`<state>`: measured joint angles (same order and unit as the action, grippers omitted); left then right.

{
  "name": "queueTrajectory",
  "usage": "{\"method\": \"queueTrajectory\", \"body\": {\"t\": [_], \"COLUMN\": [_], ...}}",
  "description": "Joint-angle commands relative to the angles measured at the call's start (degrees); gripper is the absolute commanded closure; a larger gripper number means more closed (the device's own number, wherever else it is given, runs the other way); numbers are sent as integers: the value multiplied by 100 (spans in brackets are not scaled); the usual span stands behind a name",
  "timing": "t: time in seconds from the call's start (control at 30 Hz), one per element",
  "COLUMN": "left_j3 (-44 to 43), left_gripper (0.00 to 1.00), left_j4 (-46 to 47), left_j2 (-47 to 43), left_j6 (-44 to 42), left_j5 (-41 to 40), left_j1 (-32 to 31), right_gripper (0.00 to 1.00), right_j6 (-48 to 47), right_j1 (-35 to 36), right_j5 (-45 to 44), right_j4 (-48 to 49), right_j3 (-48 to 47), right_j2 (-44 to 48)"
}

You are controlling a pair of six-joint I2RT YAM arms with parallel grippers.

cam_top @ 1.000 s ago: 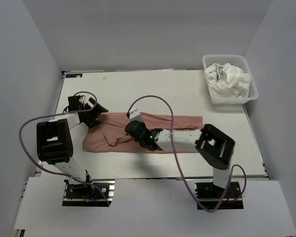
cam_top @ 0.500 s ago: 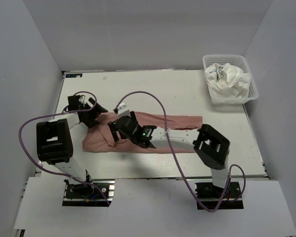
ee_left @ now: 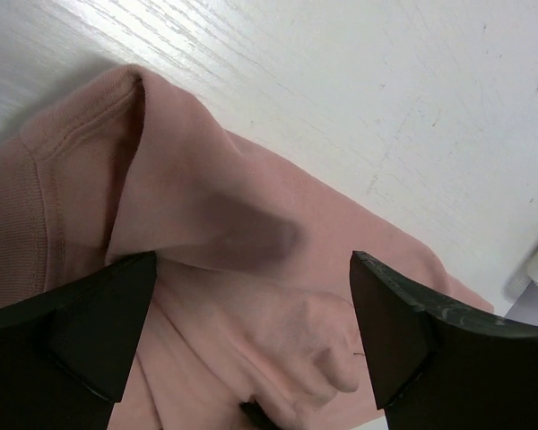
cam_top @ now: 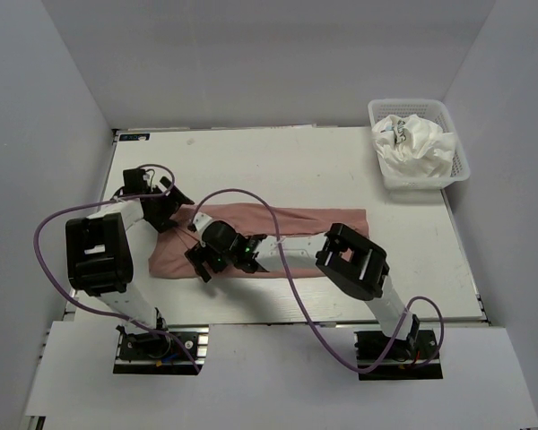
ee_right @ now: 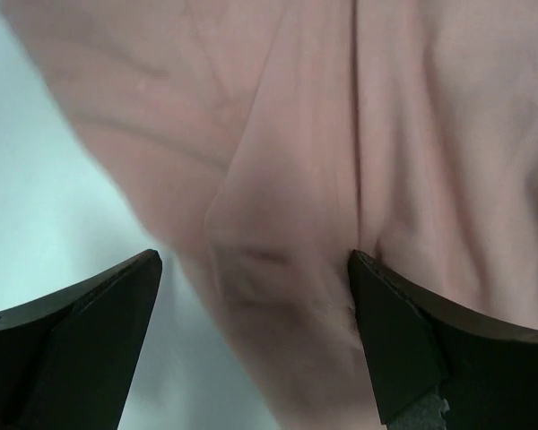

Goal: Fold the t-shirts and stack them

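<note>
Left pincer (cam_top: 164, 204) (ee_left: 251, 331): jaws wide, nothing between them. It stands over the far left corner of the pink t-shirt (cam_top: 296, 224) (ee_left: 251, 233), where a hemmed sleeve edge lies folded and wrinkled.

Right pincer (cam_top: 202, 260) (ee_right: 255, 331): jaws wide, gripping nothing. It stands at the near left edge of the pink t-shirt, with creased cloth and a strip of pale surface (cam_top: 296, 161) under it. The right wrist view is blurred, and whether the fingertips (ee_right: 81, 340) touch the cloth cannot be told.

Hidden: the right arm (cam_top: 291, 251) lies across the middle of the pink t-shirt and covers part of it. Both wrist views cut part of the garment off.

Count: two pincers; one pink t-shirt, spread long and partly folded across the surface. White t-shirts (cam_top: 412, 143) with dark print sit bunched in one white mesh basket (cam_top: 412, 103), well apart from the pink t-shirt, far and to its right. Their number cannot be made out.
</note>
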<state>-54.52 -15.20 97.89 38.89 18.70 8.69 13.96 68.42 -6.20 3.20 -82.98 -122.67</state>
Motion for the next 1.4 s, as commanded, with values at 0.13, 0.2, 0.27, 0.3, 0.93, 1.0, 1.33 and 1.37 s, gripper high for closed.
{"method": "queueTrajectory", "body": {"t": [0.13,0.2,0.27,0.3,0.93,1.0,1.33,1.37], "left_j3": [-383,-436,-436,-576,899,1119,1647,1647], "left_gripper": [0,0,0,0,0,0,0,0], "left_j4": [-975,-976,-976,-1054,-176,-176,-211,-211], "left_j2": [144,-49,-217,-357,-1958,-1897,-1510,-1431], "left_j6": [-242,-242,-172,-172,-163,-251,-374,-374], "left_j5": [-780,-841,-894,-894,899,777,284,283], "left_j1": [98,98,98,98,-666,-755,-816,-816], "right_gripper": [10,10,10,10,10,10,10,11], "right_j6": [-7,229,545,616,2753,2779,3262,3263], "right_j1": [22,-30,-127,-171,-5240,-5602,-6569,-6605], "right_j5": [910,858,-102,-440,1069,1462,2938,2949], "right_j4": [30,75,450,523,-1780,-1595,-1086,-1085], "right_j3": [1327,1695,2508,2689,4123,4106,4027,4027], "right_j2": [1841,2718,3449,3661,5238,4939,4190,4103]}}
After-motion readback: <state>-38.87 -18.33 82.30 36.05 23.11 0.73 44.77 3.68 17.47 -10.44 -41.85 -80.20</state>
